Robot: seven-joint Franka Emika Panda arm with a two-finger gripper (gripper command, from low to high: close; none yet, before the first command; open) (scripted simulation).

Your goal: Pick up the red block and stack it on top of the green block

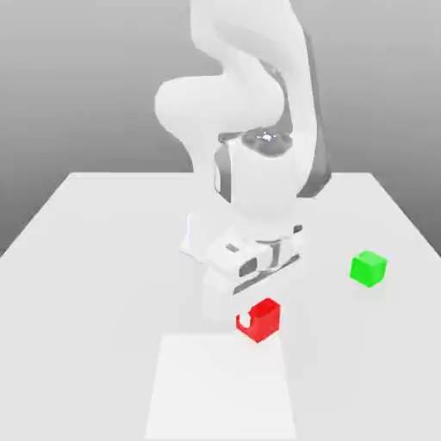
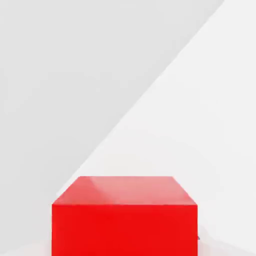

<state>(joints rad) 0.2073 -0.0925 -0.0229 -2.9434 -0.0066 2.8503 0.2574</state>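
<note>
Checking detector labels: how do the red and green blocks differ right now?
The red block is at the gripper; the green block stands apart from it. In the exterior view, red looks larger than green and sits further left. Both are plain, smooth-faced blocks.

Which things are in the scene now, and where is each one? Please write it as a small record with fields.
robot: one white arm, reaching down over the table
tool: at the red block, fingers closed on it
red block: below the arm's hand, by the far edge of the pale patch
green block: on the table, towards the exterior view's right, apart from the red block
stack: not yet made
</note>
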